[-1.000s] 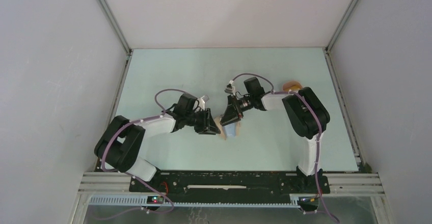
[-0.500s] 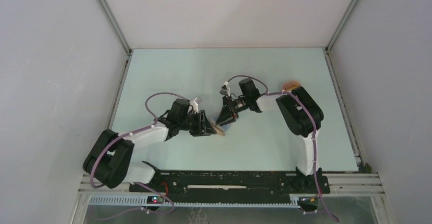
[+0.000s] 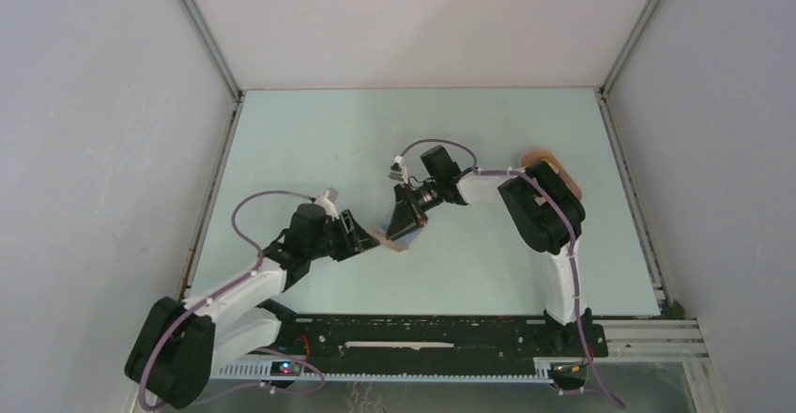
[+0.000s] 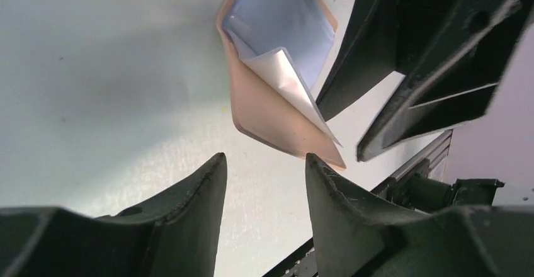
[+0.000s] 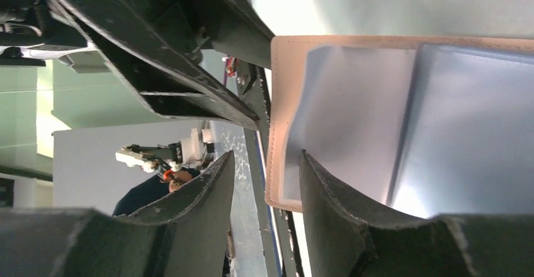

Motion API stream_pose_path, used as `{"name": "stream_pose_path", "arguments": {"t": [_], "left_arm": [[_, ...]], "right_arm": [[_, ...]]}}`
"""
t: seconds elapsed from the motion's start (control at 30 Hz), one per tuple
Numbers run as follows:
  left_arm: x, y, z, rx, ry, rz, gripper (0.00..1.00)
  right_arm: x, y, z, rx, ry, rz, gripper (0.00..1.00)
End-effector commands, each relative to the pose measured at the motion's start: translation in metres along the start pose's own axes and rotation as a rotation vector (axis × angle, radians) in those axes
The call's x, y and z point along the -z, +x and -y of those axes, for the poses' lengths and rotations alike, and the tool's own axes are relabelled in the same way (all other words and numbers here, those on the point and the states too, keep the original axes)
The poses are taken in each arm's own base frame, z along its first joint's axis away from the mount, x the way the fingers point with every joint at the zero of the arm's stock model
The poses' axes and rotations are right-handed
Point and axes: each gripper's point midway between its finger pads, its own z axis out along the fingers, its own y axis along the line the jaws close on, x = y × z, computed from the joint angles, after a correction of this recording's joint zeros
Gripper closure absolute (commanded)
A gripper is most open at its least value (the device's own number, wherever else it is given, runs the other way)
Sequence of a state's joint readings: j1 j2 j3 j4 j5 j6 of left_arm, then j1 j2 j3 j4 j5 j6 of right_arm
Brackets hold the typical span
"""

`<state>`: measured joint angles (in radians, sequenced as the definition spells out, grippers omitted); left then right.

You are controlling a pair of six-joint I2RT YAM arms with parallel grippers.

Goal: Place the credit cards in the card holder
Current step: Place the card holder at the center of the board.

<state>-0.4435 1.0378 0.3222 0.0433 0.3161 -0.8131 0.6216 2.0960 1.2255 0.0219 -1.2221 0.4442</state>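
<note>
The tan card holder (image 3: 388,241) is open above the table between my two grippers. In the left wrist view the card holder (image 4: 264,110) shows a light blue-grey card (image 4: 277,19) inside it, with a white leaf (image 4: 289,82) sticking out. My left gripper (image 4: 264,160) is open and empty, its tips just short of the holder's edge. My right gripper (image 5: 266,157) is open, with the holder's stitched edge (image 5: 280,101) in the gap beside one finger (image 5: 327,195). Whether the blue-grey panels (image 5: 378,113) are cards or sleeves I cannot tell. In the top view my left gripper (image 3: 364,235) and right gripper (image 3: 404,225) face each other.
A peach-pink oval tray (image 3: 556,171) sits at the right, partly behind the right arm. The black rail (image 3: 422,333) with the arm bases runs along the near edge. Grey walls close in the pale green table (image 3: 375,131).
My left arm has pulled back to the left and its jaws have widened off the holder. The right gripper has slid left with the holder. The blue card in the holder is still visible.
</note>
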Motion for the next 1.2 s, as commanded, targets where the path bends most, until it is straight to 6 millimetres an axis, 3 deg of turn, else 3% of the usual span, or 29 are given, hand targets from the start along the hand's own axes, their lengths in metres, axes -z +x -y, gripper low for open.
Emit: {"name": "stream_pose_path", "arguments": {"t": [0.0,0.3,0.6,0.73,1.17], "left_arm": [[0.012,-0.019,-0.002,0.045,0.007,0.154,0.45],[0.035,-0.051,0.024,-0.019,0.086,0.313,0.47],[0.000,-0.067,0.047,-0.056,0.166,0.252,0.72],[-0.013,-0.068,0.049,-0.061,0.175,0.220,0.74],[-0.030,-0.050,0.034,-0.063,0.158,0.155,0.74]], "right_arm": [[-0.008,0.007,0.014,0.011,0.068,-0.044,0.50],[-0.020,0.017,0.018,0.075,0.125,-0.103,0.52],[-0.019,0.019,0.029,0.064,0.158,-0.122,0.66],[-0.019,0.020,0.032,0.052,0.160,-0.126,0.73],[-0.019,0.021,0.040,0.042,0.175,-0.137,0.79]]}}
